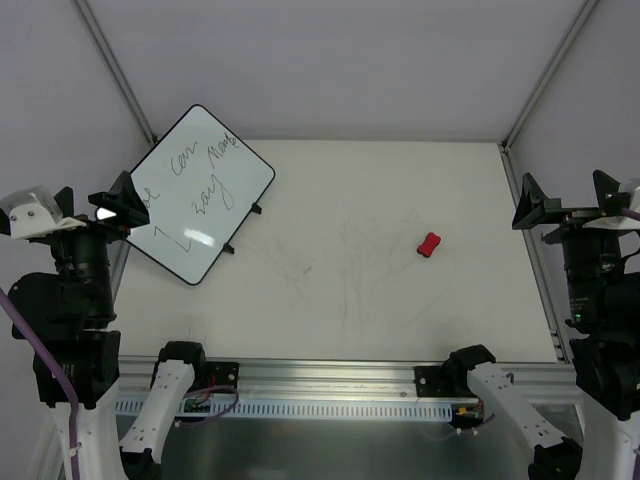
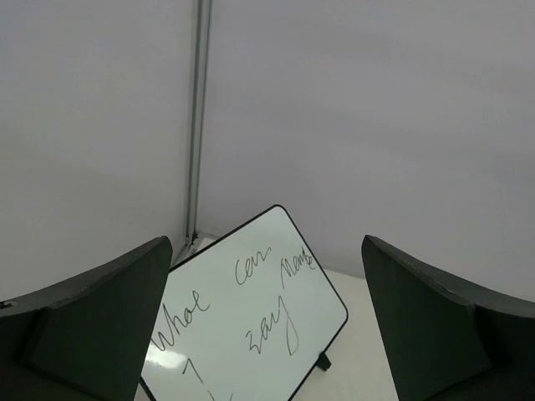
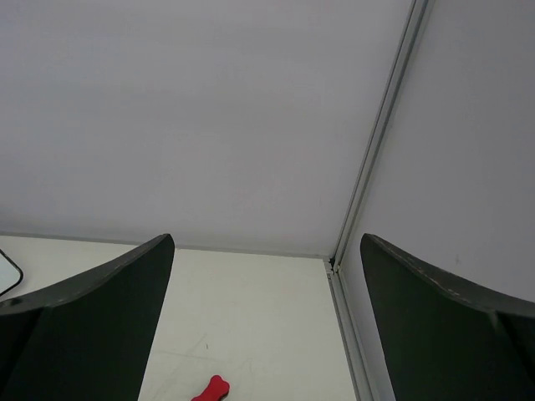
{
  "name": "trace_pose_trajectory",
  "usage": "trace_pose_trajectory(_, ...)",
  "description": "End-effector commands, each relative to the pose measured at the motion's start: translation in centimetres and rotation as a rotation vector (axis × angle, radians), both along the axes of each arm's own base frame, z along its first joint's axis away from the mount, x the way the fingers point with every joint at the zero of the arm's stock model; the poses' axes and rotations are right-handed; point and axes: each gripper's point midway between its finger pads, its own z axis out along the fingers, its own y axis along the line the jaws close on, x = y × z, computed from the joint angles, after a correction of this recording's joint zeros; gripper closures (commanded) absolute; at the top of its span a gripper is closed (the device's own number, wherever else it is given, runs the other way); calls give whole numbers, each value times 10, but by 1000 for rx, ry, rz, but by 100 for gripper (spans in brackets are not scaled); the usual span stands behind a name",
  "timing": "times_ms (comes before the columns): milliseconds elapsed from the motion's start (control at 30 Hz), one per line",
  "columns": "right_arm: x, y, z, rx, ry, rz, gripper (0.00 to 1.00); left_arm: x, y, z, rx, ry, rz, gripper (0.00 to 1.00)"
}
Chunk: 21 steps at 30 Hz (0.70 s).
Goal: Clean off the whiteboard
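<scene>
The whiteboard [image 1: 200, 192] lies tilted at the far left of the table, black-rimmed, with dark handwriting and two black clips on its right edge. It also shows in the left wrist view [image 2: 251, 322]. A small red bone-shaped eraser [image 1: 429, 245] lies right of the table's middle, and shows in the right wrist view [image 3: 210, 390]. My left gripper [image 1: 93, 203] is open and empty, raised at the left edge near the board's left corner. My right gripper [image 1: 565, 205] is open and empty, raised at the right edge, well away from the eraser.
The white tabletop [image 1: 340, 290] has faint scribbles. Metal frame posts [image 1: 115, 65] stand at the back corners, with white walls behind. A metal rail [image 1: 320, 385] runs along the near edge by the arm bases.
</scene>
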Motion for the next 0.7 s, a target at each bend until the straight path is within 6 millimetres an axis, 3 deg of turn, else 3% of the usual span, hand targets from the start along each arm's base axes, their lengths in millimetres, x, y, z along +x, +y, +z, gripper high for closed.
trace_pose_trajectory(0, 14, 8, -2, 19, 2, 20, 1, 1, 4, 3, -38, -27, 21, 1)
trace_pose_trajectory(100, 26, 12, -19, 53, 51, 22, 1, 23, -2, -18, -85, 31, -12, 1)
trace_pose_trajectory(300, 58, 36, -78, 135, 212, 88, 1, 78, -22, -74, -215, 218, -102, 1)
trace_pose_trajectory(333, 65, 44, -90, 132, 250, 119, 1, 96, -31, -92, -259, 281, -138, 1)
trace_pose_trajectory(400, 75, 57, -118, 128, 332, 159, 1, 113, -40, -113, -303, 348, -169, 1)
trace_pose_trajectory(500, 87, 71, -158, 130, 469, 199, 1, 144, -51, -161, -392, 488, -181, 1)
trace_pose_trajectory(633, 95, 81, -194, 153, 605, 213, 1, 181, -58, -231, -434, 686, -103, 1)
trace_pose_trajectory(667, 95, 82, -201, 156, 627, 210, 1, 187, -60, -239, -433, 712, -89, 1)
